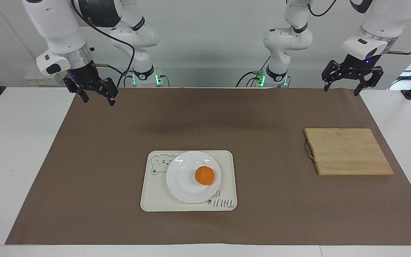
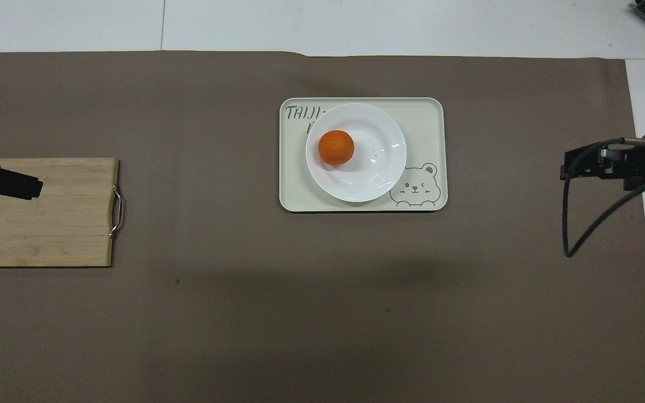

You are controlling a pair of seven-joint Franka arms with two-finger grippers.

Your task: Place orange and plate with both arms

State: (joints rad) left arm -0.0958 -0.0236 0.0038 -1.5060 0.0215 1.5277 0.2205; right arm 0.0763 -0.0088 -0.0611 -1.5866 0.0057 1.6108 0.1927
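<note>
The orange (image 1: 204, 175) lies in the white plate (image 1: 182, 182), off its centre toward the left arm's end. The plate sits on a cream bear tray (image 1: 152, 200) in the middle of the brown mat. Orange (image 2: 336, 147), plate (image 2: 378, 162) and tray (image 2: 423, 117) also show in the overhead view. My right gripper (image 1: 97, 100) is open and empty, raised over the mat's side at the right arm's end, well away from the tray. My left gripper (image 1: 341, 89) is open and empty, and waits raised over the mat's side at the left arm's end.
A bamboo cutting board (image 1: 348, 151) with a metal handle lies on the mat toward the left arm's end; in the overhead view the left gripper (image 2: 26, 186) covers part of the board (image 2: 48, 224). The right gripper (image 2: 571, 168) and its cable show at the mat's edge.
</note>
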